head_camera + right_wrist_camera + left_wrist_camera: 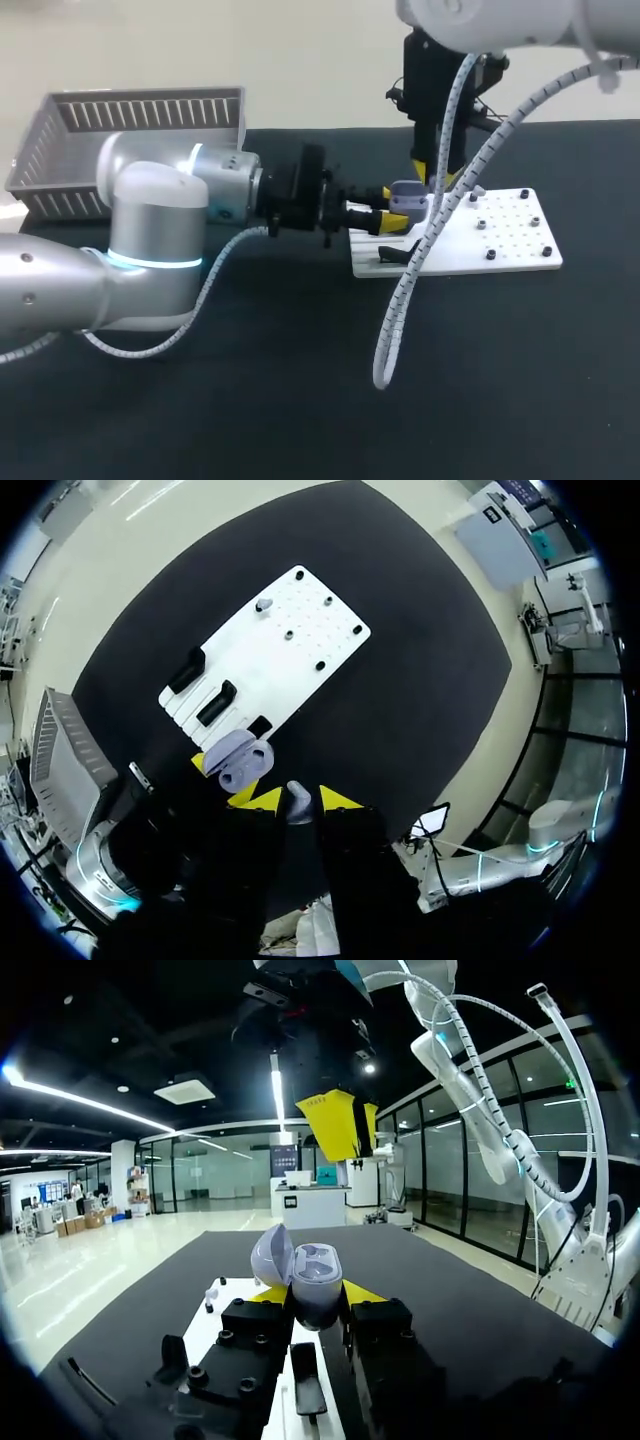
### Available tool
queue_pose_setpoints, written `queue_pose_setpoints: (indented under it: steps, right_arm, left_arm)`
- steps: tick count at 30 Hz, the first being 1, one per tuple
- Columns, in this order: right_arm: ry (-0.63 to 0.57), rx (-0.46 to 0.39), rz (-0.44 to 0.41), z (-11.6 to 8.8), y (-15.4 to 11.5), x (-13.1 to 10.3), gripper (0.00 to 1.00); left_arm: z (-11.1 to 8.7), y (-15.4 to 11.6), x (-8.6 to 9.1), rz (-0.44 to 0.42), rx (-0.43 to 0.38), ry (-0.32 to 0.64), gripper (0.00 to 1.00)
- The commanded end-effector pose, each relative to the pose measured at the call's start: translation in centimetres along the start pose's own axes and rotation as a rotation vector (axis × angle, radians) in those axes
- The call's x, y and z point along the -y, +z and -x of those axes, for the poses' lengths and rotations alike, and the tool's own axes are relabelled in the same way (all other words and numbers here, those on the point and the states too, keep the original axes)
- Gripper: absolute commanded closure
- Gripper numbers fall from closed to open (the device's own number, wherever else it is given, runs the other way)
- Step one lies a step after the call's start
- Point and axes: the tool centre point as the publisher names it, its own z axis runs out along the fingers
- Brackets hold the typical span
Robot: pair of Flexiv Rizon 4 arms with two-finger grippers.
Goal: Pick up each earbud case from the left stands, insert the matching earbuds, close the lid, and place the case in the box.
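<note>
I judge one case is midway done: the earbud case [305, 1268] is off its stand, lid open, over the left edge of the white board [515, 250]. Insertion, closing the lid and the drop into the box [150, 115] at the table's far left corner remain. My left gripper [316, 1296] clamps the case from both sides, while my right gripper [300, 798], just above it, pinches an earbud [296, 802] between nearly closed tips.

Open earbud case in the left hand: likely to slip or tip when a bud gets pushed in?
Probably slippery: the earbud case looks smooth and rounded, pinched only at its sides by the left hand. Its open lid stands off to one side, so a push there may tilt it. Looks like rigid, light plastic.
</note>
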Motion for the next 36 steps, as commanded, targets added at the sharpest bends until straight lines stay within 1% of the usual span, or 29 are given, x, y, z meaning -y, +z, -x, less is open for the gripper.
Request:
queue_pose_setpoints:
  steps: [1, 3, 12, 21, 27, 36]
  right_arm:
    - [-0.001, 0.008, -0.019, -0.1, 0.3, -0.4, 1.00]
    - [0.000, 0.026, -0.041, -0.1, 0.5, -0.5, 1.00]
    - [-0.003, 0.044, -0.060, 0.4, 1.0, -1.2, 1.00]
    - [0.002, 0.063, -0.023, 0.4, 0.9, -1.8, 1.00]
    - [0.011, 0.055, -0.008, 0.3, 1.2, -2.2, 1.00]
    - [0.036, 0.032, 0.010, 0.3, 1.4, -2.2, 1.00]
  left_arm:
    - [-0.1, 0.2, 0.1, 0.007, 0.005, 0.004, 1.00]
    - [0.0, 0.2, 0.1, 0.010, 0.006, 0.005, 1.00]
    - [0.3, 0.3, 0.0, 0.015, 0.006, 0.013, 1.00]
    - [0.3, 0.3, 0.0, 0.015, 0.006, 0.013, 1.00]
    - [0.3, 0.3, 0.0, 0.015, 0.006, 0.013, 1.00]
    - [0.3, 0.3, 0.0, 0.015, 0.006, 0.013, 1.00]
